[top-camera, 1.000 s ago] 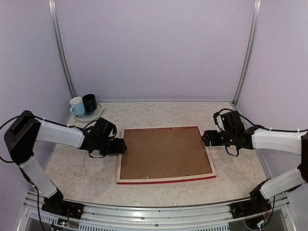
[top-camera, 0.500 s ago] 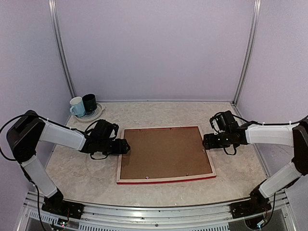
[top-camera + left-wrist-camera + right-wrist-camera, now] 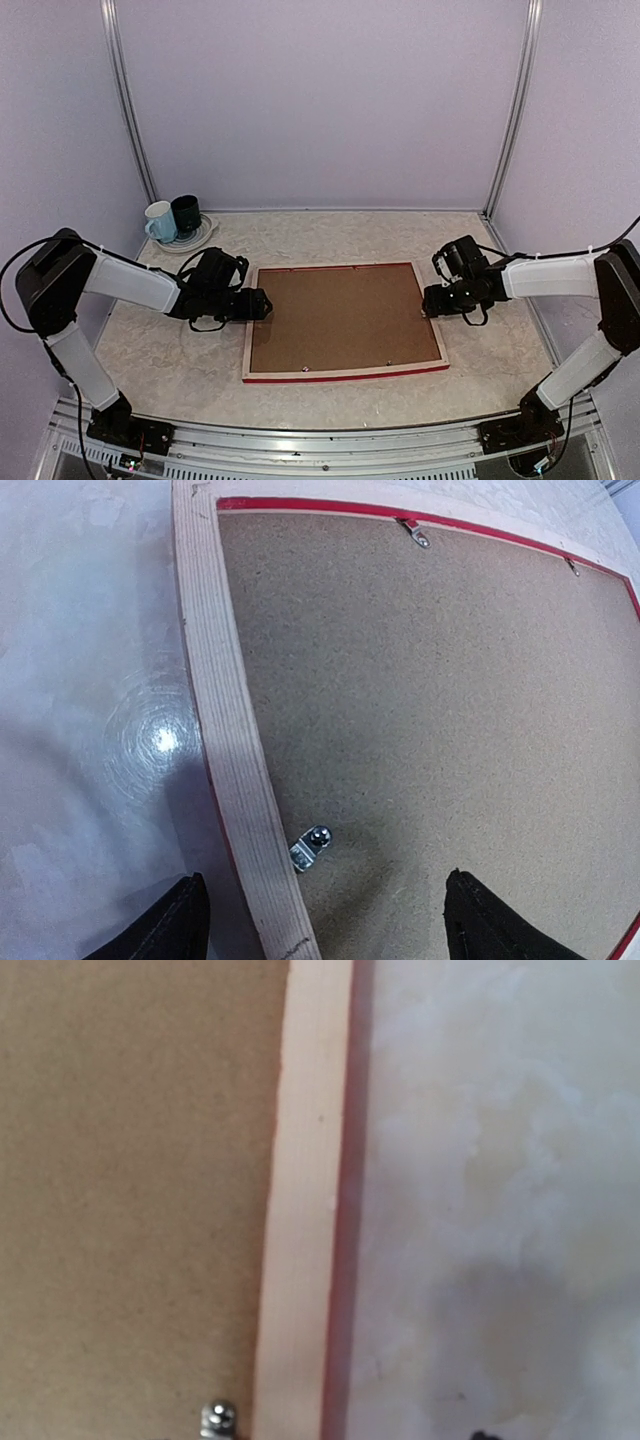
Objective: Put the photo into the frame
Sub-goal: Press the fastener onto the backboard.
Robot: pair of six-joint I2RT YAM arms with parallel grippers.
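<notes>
Far left on the table [image 3: 330,232]: a pale mug [image 3: 159,222] and a dark mug [image 3: 186,214], side by side on a saucer [image 3: 203,237].

Next, the left gripper [image 3: 256,304], low at the left rail of the frame [image 3: 345,373]. Jaws spread wide across that rail, with one fingertip [image 3: 180,925] over bare table outside it and the other over the brown backing board [image 3: 340,315]. Holding nothing.

Mid-table, the frame itself, flat and back side up. Pale wood rails on top, red along the near and far edges. Backing board seated inside the rails. A small metal clip [image 3: 311,846] at the left rail between the fingertips, and two more on the adjoining rail.

At the right rail, the right gripper [image 3: 430,300], low by the frame's edge. Jaws part open. Only rail, board, a metal clip and table in its wrist view, so cannot tell whether touching.
</notes>
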